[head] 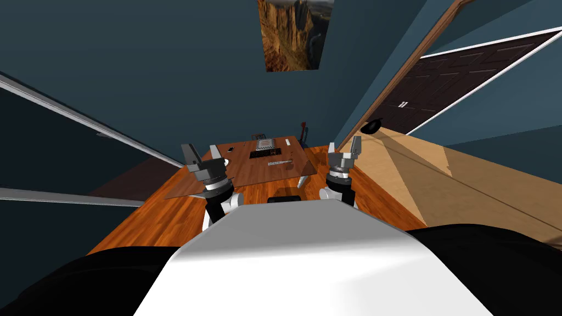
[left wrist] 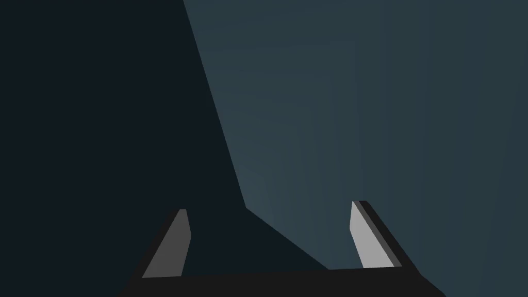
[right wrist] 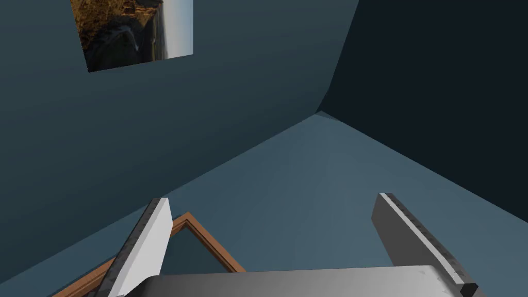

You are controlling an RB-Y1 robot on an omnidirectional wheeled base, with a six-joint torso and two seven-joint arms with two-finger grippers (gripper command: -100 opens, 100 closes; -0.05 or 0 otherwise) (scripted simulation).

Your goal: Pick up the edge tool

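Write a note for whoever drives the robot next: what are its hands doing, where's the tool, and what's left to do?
Left gripper: open, empty, raised ahead of the chest.
Right gripper: open, empty, raised likewise.
Things: the wooden table stands ahead, beyond both grippers. A thin light thing close to the table's near edge may be the edge tool, but it is too small to be sure.
Done: nothing picked up yet.
Left: probably move closer, confirm the tool, lower one arm, grasp and lift.

Glossy wood-plank floor (head: 164,219), wood-grain table (head: 252,170) (smooth, faint sheen), matt wall (head: 137,66)
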